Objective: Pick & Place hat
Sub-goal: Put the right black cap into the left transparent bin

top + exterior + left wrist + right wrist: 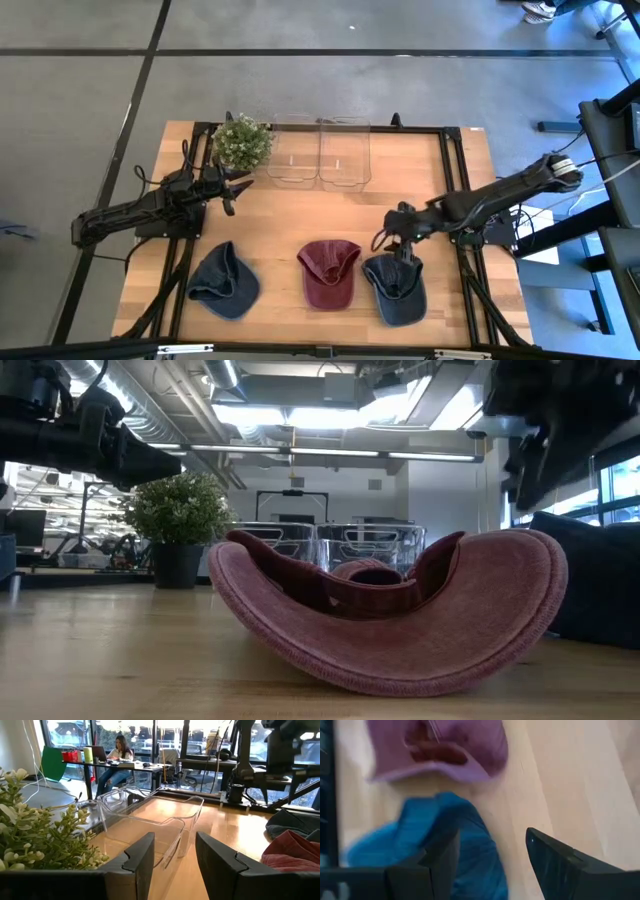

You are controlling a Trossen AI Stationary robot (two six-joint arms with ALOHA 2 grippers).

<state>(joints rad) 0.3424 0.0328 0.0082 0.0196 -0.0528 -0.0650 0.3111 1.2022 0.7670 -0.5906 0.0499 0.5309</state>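
Three caps lie crown-down on the table near its near edge: a dark blue one on the left (222,282), a red one in the middle (328,272) (390,610), and a dark blue one on the right (397,288) (455,845). My right gripper (405,250) (492,855) is open and hovers above the far edge of the right blue cap without touching it; it shows raised in the low view (530,450). My left gripper (235,190) (175,855) is open and waits beside the potted plant.
A potted plant (241,140) (35,835) stands at the far left. Two clear plastic bins (295,150) (345,152) sit side by side at the far edge. Bare wood lies between the bins and the caps. A person sits at a desk in the room beyond.
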